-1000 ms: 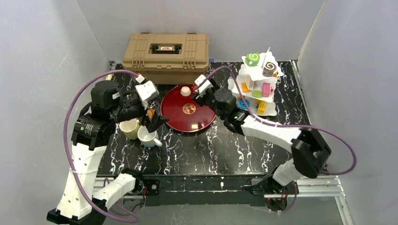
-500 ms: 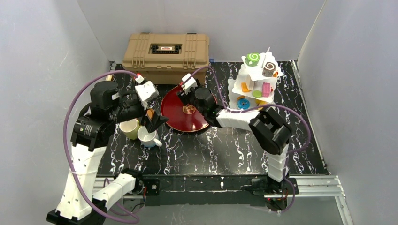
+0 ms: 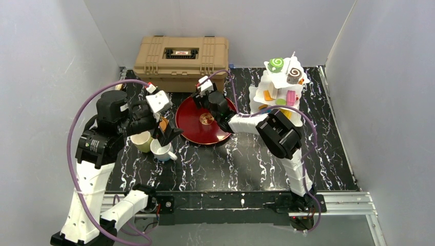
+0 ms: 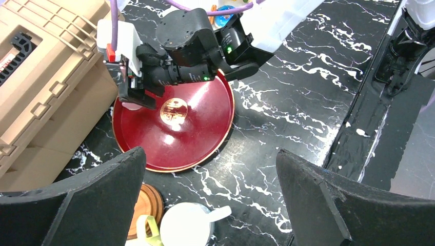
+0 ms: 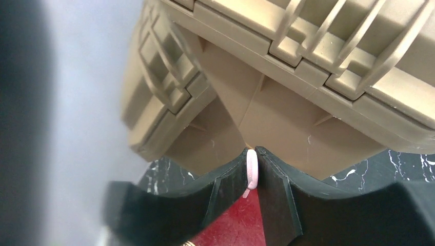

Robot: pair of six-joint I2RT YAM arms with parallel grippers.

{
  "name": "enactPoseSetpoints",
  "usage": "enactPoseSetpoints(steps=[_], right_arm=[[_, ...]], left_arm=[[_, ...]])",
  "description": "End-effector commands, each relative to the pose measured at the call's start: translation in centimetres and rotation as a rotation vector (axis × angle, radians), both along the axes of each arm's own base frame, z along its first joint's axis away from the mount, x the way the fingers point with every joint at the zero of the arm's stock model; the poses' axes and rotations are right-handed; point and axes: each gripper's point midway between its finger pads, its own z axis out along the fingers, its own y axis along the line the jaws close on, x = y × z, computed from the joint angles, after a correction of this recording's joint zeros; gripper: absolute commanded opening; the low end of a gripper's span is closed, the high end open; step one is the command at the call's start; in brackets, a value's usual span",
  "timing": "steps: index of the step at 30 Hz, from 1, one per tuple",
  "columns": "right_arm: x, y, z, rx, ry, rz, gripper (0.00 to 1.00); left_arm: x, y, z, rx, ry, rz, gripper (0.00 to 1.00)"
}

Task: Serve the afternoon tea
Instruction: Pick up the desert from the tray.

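At left of the overhead view, the left gripper (image 3: 169,133) hangs with fingers spread wide over the two mugs (image 3: 151,145). At centre, the right gripper (image 5: 251,160) reaches, part open, for a small pink pastry (image 5: 251,171) near the far rim of the red plate (image 3: 205,130), close to the toolbox (image 3: 180,56).

The step looks like picking the pastry up. It still rests on the plate and has to be gripped before it is lifted. The fingers should close evenly, so it is held fast rather than rolling off toward the toolbox.

In the wrist view the pastry is partly hidden by the fingers, the strip in sight running top to bottom of the frame.
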Motion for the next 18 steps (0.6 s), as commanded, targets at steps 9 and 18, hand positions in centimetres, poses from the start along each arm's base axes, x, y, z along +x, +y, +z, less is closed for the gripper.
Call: enactPoseSetpoints(steps=[9, 18], right_arm=[[2.7, 0.6, 1.7, 0.122, -0.026, -0.045, 0.71], [2.9, 1.6, 0.1, 0.122, 0.01, -0.021, 0.66]], left_arm=[[-0.5, 0.2, 0.4, 0.008, -0.024, -0.009, 0.97], [-0.6, 0.3, 0.5, 0.015, -0.032, -0.006, 0.97]])
